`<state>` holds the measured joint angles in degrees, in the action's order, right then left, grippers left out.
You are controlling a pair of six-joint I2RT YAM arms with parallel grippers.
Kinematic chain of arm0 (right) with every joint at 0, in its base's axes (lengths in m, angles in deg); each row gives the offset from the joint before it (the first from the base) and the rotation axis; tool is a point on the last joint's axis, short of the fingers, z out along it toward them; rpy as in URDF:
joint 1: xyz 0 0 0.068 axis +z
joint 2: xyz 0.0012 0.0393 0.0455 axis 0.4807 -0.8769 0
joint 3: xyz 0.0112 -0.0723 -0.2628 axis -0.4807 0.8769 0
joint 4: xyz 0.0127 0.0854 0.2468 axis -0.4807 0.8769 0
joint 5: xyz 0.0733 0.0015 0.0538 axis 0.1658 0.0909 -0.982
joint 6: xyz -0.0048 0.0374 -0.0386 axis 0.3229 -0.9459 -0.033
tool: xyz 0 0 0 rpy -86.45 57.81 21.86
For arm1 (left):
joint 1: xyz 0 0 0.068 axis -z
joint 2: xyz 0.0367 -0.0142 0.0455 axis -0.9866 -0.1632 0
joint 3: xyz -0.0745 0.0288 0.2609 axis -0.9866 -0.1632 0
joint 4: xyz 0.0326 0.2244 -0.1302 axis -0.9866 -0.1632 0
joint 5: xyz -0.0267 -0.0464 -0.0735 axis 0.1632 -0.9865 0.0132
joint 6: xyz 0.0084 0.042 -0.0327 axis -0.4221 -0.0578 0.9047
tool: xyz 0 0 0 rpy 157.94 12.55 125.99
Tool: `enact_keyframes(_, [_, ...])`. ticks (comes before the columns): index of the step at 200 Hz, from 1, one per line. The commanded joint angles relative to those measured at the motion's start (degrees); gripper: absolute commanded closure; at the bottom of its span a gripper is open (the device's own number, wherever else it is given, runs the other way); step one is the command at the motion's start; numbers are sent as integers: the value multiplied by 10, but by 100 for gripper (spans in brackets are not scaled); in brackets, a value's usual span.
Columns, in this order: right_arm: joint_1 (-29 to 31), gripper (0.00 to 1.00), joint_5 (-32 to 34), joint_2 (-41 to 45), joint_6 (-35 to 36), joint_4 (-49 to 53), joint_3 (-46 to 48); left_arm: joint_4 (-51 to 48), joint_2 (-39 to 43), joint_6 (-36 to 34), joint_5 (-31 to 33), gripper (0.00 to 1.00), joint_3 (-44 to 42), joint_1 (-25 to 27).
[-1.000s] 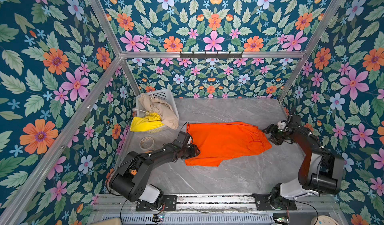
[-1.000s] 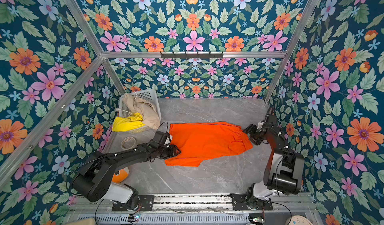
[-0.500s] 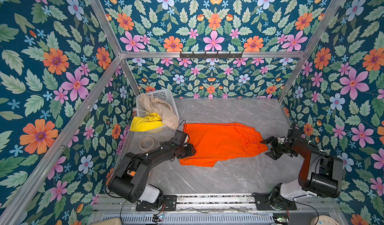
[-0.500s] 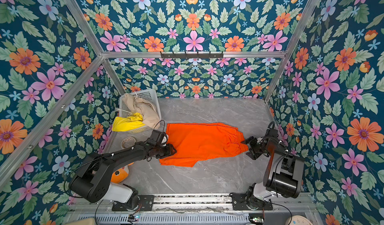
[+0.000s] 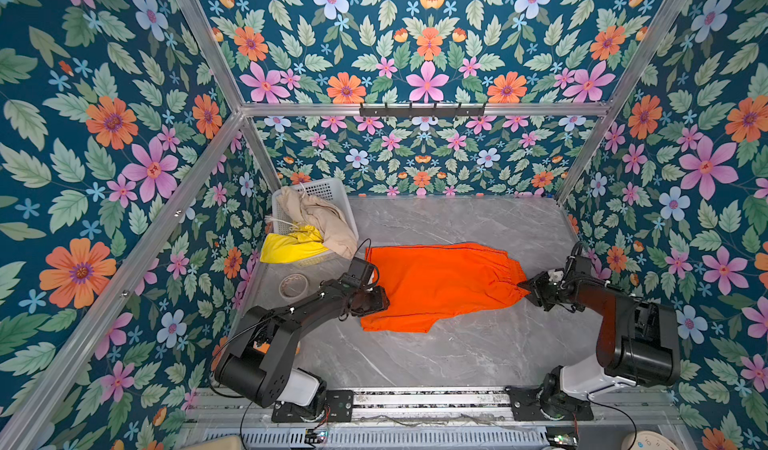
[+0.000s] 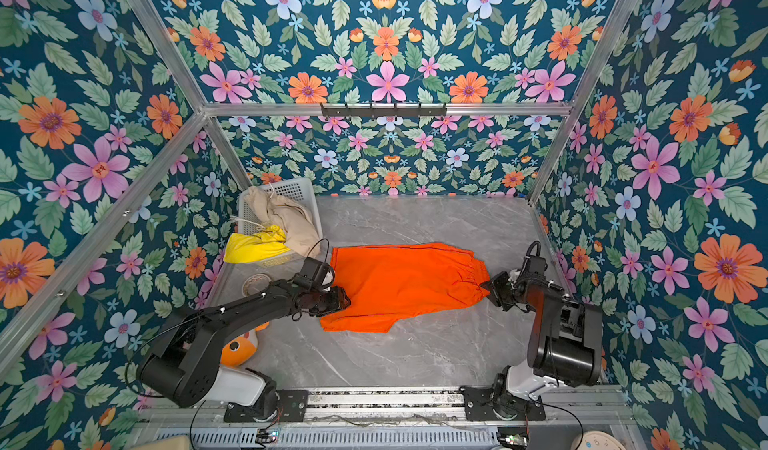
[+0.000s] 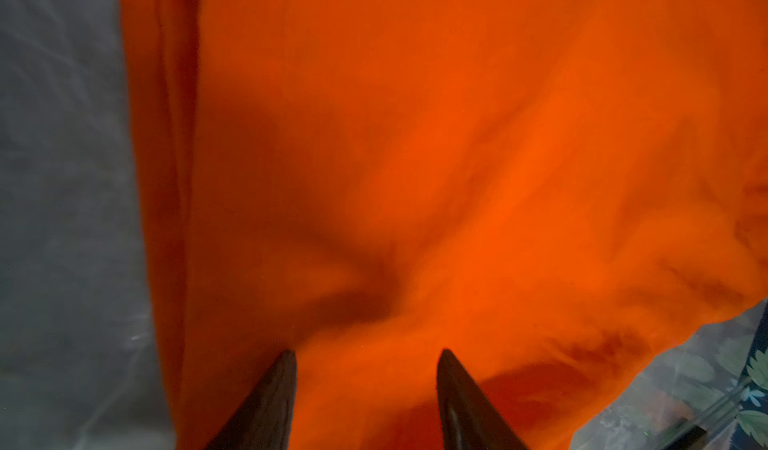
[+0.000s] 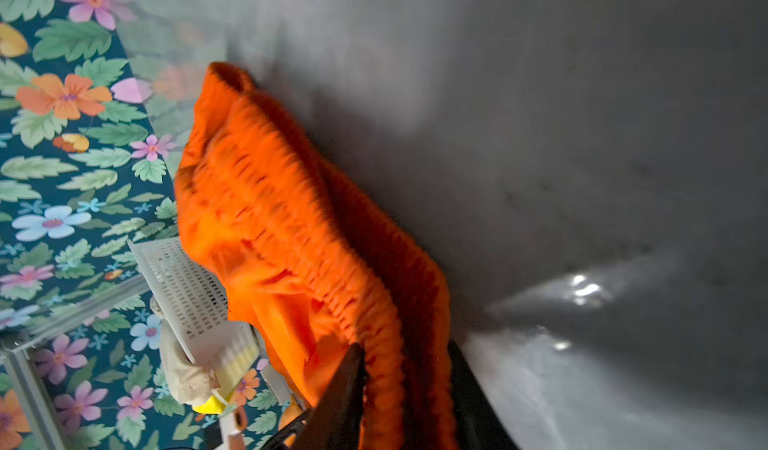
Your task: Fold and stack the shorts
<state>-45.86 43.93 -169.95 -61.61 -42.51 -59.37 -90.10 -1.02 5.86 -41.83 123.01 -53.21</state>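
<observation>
The orange shorts (image 5: 440,286) were seen spread flat at mid-table (image 5: 436,356) in both top views, gathered waistband (image 8: 291,203) toward the right arm, leg hems toward the left arm, far left corner just beside the white basket (image 5: 328,188). The right gripper (image 8: 405,348) was noted at the waistband's near corner, jaws part open and closing on the elastic, which passed between them. The left gripper (image 7: 365,356) was found low over the hem edge; its fingertips (image 7: 282,385) stood apart with orange cloth between and beneath them, and whether any cloth was pinched could not be told. The beige shorts (image 5: 320,219) and yellow shorts (image 5: 291,246) were recorded heaped in the basket, unfolded, yellow spilling over the near rim. A roll of tape (image 5: 293,286) lay flat near the basket. A plush fish (image 6: 239,348) was partly hidden under the left arm.
</observation>
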Motion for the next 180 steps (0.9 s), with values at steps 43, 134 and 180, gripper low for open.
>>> enact_keyframes(43, [115, 71, 88, 117, -62, 61, -16, -5, 7, -173, 31, 38, 165, 82])
enact_keyframes(134, [177, 69, 115, 202, -142, 123, -26, 214, -233, -449, 28, 23, 335, 294])
enact_keyframes(180, [178, 69, 105, 223, -149, 137, -21, 322, -297, -448, 18, 21, 350, 311])
